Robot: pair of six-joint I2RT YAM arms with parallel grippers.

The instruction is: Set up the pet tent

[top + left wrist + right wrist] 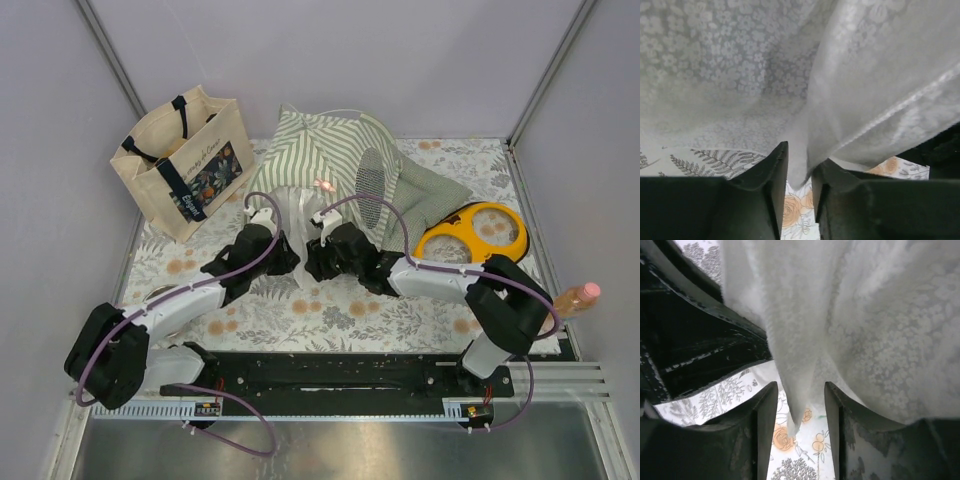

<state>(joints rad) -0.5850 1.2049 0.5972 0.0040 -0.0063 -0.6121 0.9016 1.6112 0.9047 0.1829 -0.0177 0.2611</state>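
The pet tent, green-and-white striped with a mesh panel, stands slumped at the back middle of the floral mat. Its white lacy door flaps hang down at the front. My left gripper is at the left flap. In the left wrist view a fold of the flap drops into the narrow gap of the left gripper. My right gripper is at the right flap. In its wrist view the flap's tip hangs loose between the wider-set fingers of the right gripper.
A beige canvas tote bag stands at the back left. A green checked cushion leans behind the tent's right side, with a yellow double bowl beside it. An orange bottle lies off the mat's right edge.
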